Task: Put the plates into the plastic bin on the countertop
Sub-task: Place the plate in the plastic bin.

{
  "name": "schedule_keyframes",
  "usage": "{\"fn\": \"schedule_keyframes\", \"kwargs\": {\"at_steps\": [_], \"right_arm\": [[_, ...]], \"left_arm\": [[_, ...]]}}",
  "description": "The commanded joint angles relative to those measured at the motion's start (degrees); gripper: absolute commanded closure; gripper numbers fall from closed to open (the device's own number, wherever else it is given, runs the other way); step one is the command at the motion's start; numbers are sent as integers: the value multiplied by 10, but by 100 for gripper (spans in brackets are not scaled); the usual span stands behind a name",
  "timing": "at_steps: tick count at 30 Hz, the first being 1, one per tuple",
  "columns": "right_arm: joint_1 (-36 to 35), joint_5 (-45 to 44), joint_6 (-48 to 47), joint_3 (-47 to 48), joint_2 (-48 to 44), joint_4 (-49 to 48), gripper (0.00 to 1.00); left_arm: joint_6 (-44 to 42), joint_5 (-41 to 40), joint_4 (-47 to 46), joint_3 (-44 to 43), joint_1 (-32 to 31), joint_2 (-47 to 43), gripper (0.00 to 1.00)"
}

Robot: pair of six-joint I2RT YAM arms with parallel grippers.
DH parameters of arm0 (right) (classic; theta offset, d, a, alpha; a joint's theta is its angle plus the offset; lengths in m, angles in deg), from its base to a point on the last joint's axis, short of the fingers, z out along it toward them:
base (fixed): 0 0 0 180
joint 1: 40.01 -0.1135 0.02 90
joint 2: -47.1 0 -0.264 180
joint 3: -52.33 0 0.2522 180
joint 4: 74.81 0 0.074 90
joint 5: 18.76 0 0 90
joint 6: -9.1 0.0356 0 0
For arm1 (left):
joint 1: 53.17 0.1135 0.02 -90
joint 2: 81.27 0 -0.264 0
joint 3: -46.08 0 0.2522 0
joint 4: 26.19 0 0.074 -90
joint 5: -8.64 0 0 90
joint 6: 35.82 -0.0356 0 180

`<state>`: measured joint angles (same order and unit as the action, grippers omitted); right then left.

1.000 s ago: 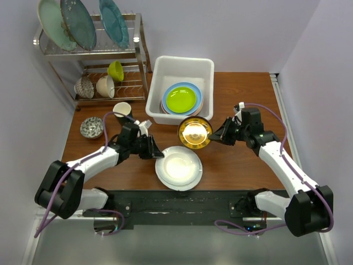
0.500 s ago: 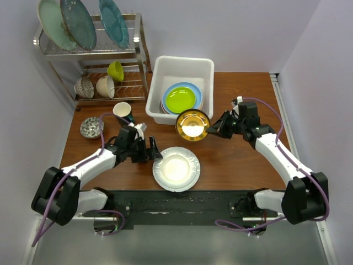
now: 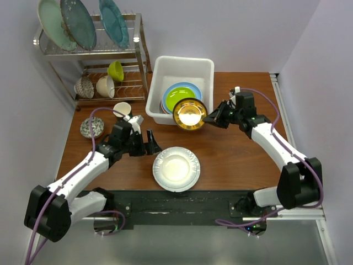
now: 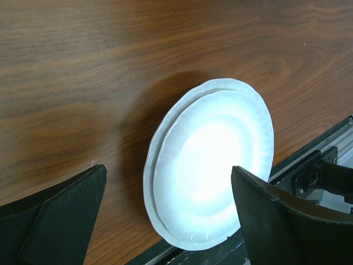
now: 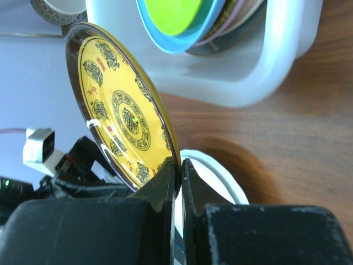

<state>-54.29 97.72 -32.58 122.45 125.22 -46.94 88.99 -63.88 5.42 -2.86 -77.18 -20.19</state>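
Note:
My right gripper [image 3: 209, 117] [image 5: 180, 165] is shut on the rim of a gold plate [image 3: 189, 114] [image 5: 121, 116]. It holds the plate tilted in the air at the near edge of the white plastic bin [image 3: 185, 62] [image 5: 237, 77]. Inside the bin a lime green plate [image 3: 183, 98] [image 5: 176, 8] tops a blue one and others. A white fluted plate [image 3: 176, 168] [image 4: 212, 165] lies flat on the countertop [image 3: 242, 154]. My left gripper [image 3: 150, 142] [image 4: 168, 171] hangs open just left of it, nothing between its fingers.
A wire dish rack [image 3: 140, 52] stands at the back left with three large teal plates and several bowls. A cup [image 3: 122, 109] and a patterned bowl [image 3: 91, 127] sit on the wood left of the bin. The black mounting rail [image 3: 182, 204] borders the near edge.
The left gripper opened, let go of the white plate and drew back to the left. The right gripper carried the gold plate up and left toward the bin.

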Motion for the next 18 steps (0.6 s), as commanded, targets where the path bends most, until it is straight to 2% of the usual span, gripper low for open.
{"fn": "schedule_keyframes", "kwargs": {"at_steps": [1,18], "right_arm": [[1,-1,9,65,36,-44,100],[0,-19,7,187,185,-64,100]], "left_arm": [[-18,0,15,-23,4,-13,0],[-6,33,1,0,4,-27,0]]}}
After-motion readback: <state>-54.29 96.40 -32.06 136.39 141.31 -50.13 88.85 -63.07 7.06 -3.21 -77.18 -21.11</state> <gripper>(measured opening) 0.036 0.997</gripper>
